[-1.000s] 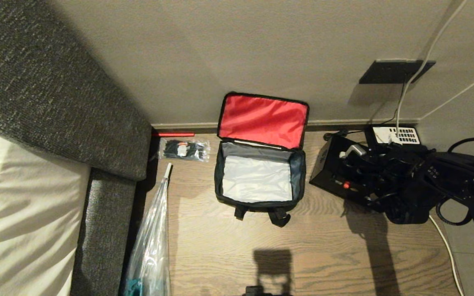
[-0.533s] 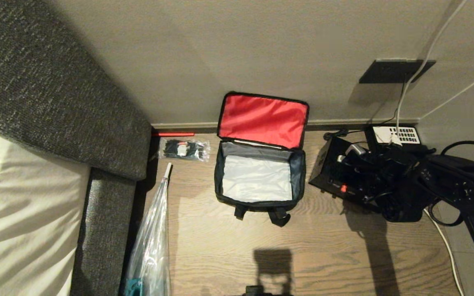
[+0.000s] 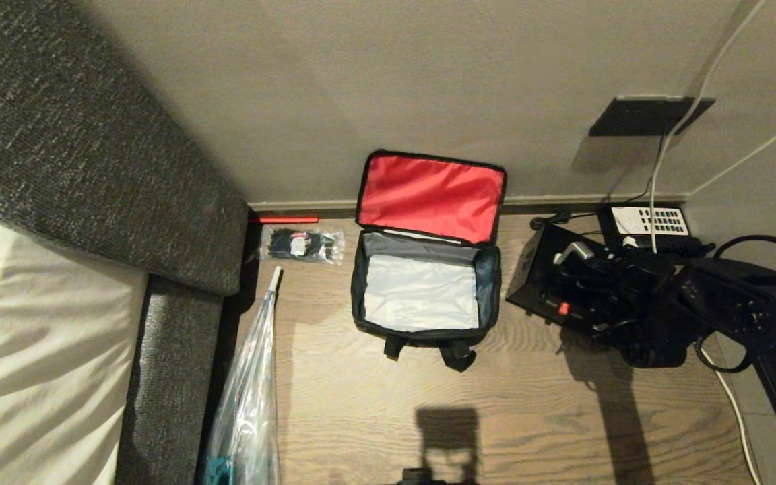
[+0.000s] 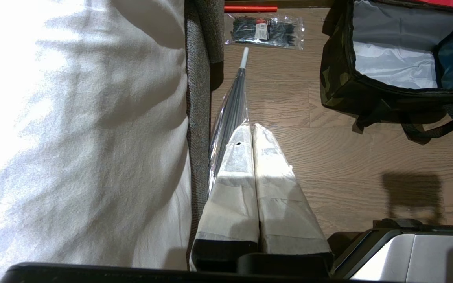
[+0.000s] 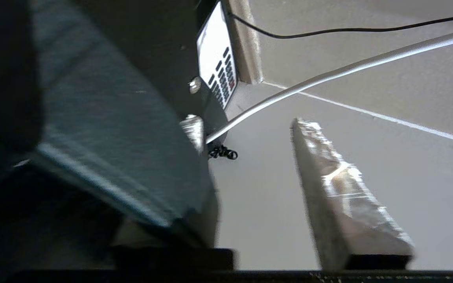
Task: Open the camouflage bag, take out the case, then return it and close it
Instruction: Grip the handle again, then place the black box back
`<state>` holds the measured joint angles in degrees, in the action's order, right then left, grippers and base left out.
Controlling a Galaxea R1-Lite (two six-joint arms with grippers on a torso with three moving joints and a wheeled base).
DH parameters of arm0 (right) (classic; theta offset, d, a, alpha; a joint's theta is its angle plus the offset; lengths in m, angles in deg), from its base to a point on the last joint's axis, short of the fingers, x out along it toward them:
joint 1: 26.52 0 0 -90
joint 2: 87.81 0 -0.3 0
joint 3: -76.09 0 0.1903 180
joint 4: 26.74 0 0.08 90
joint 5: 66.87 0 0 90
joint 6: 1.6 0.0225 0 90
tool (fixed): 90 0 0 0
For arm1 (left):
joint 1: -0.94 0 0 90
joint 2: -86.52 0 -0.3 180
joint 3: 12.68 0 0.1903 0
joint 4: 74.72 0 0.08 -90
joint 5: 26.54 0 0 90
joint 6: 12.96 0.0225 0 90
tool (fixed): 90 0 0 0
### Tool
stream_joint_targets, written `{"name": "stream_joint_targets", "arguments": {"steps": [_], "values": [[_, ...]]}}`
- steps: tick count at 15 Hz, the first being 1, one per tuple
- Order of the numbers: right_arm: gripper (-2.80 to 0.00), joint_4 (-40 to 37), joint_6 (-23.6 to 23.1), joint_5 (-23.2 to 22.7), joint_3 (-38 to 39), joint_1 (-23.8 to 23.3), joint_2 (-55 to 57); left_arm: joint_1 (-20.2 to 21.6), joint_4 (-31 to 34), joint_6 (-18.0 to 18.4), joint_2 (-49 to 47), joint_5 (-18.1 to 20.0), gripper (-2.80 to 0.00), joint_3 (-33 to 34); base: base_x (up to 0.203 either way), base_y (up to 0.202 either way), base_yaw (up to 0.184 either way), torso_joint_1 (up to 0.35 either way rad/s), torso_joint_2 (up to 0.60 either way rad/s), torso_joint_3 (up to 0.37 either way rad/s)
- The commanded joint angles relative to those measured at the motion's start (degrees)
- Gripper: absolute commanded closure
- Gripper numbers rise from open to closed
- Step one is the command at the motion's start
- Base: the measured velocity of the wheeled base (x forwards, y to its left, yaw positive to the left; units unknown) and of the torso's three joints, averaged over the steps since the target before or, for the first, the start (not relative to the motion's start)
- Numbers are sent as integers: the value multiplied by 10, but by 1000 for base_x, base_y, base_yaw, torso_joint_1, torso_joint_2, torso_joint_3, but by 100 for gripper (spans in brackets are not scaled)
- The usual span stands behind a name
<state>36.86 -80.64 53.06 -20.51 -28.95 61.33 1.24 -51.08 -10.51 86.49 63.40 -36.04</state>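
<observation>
The camouflage bag (image 3: 422,337) stands open on the wooden floor against the wall, its red-lined lid (image 3: 428,199) flipped up and a pale lining showing inside. The black case (image 3: 543,283) lies on the floor just right of the bag, with its red latch (image 3: 563,308) facing me. My right gripper (image 5: 246,127) is down at the case's far side; its jaws stand apart with grey wall between them. The case (image 5: 104,129) covers most of one finger. My left gripper (image 4: 252,127) hangs shut and empty, left of the bag (image 4: 340,86).
A telephone (image 3: 651,221) with cords sits behind the case by the wall. A packet of black zip ties (image 3: 300,244) and a clear plastic umbrella (image 3: 246,404) lie left of the bag. A grey sofa (image 3: 91,168) fills the left side.
My right arm has sunk slightly over the case and shifted, uncovering more of the telephone. The bag and the left arm have not moved.
</observation>
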Motion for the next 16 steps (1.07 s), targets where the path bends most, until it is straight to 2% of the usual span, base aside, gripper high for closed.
{"name": "stream_joint_targets", "arguments": {"steps": [1, 3, 6, 12, 14, 16], "values": [[0, 7, -4, 3, -1, 1, -7, 0, 0, 0, 1, 0, 0, 1, 0, 0, 0, 0, 0, 0], [0, 7, -5, 3, 13, 0, -31, 0, 0, 0, 1, 0, 0, 1, 0, 0, 0, 0, 0, 0], [0, 7, 12, 3, 78, -2, -78, 0, 0, 0, 1, 0, 0, 1, 0, 0, 0, 0, 0, 0], [0, 7, 13, 2, 211, 1, -273, 0, 0, 0, 1, 0, 0, 1, 0, 0, 0, 0, 0, 0], [0, -10, 9, 2, 248, 21, -359, 0, 0, 0, 0, 0, 0, 1, 0, 0, 0, 0, 0, 0], [0, -46, 5, 1, 263, 69, -431, 0, 0, 0, 0, 0, 0, 1, 0, 0, 0, 0, 0, 0]]}}
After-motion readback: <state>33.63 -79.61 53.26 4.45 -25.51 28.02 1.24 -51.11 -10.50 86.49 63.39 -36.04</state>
